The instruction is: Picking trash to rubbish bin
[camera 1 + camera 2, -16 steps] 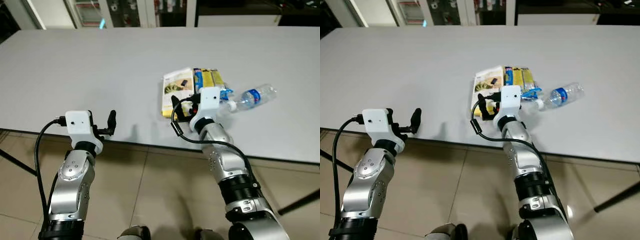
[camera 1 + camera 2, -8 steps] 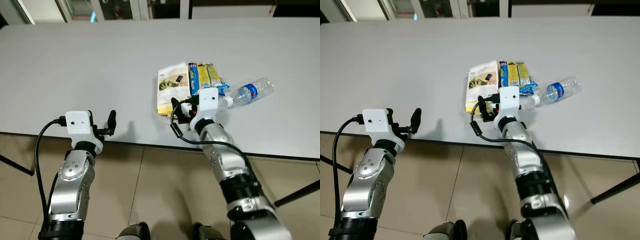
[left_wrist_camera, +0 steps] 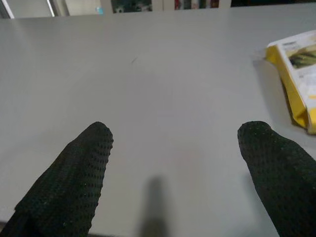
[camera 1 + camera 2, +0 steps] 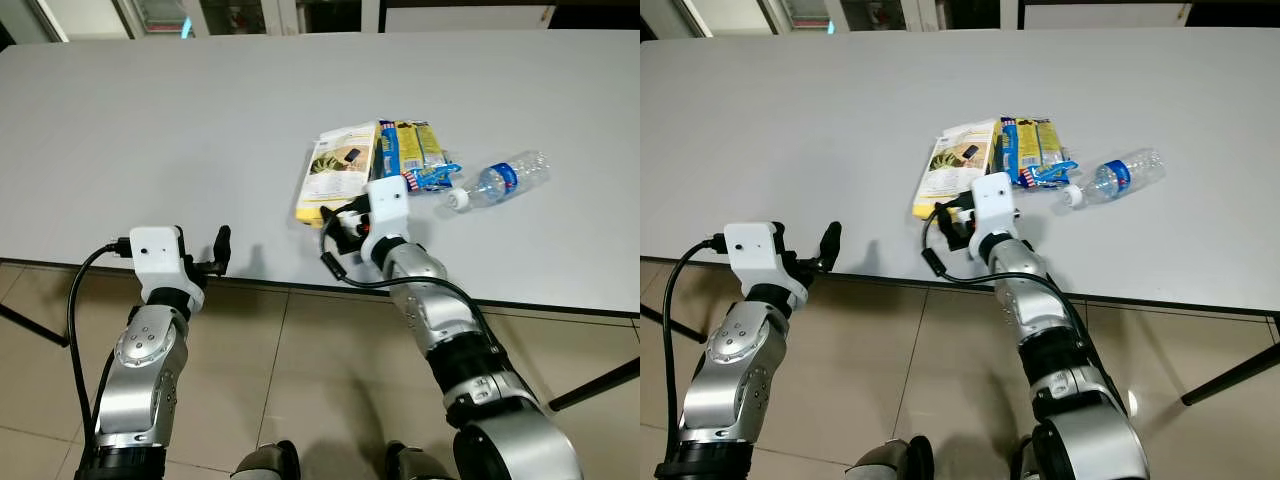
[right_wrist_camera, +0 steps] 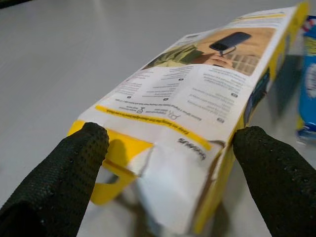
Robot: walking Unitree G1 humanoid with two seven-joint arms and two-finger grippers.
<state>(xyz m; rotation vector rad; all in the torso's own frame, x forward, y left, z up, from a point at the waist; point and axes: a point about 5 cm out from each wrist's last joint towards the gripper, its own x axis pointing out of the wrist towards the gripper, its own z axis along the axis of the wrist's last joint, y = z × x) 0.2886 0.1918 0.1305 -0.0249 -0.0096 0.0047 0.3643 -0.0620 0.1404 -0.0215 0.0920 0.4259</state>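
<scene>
Your right gripper (image 5: 168, 163) has its 2 fingers spread on either side of the near end of the yellow box (image 4: 335, 178) lying on the grey table (image 4: 150, 130), while your left gripper (image 3: 173, 168) hovers spread over the table's near edge.

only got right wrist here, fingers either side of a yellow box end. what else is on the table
Observer: A clear bottle lies on its side, to the right of the box.
Operator: anything between them
Observer: A blue and yellow packet, right beside the box.
Operator: left arm busy
Observer: No, the left gripper is open at the table edge, holding nothing.
</scene>
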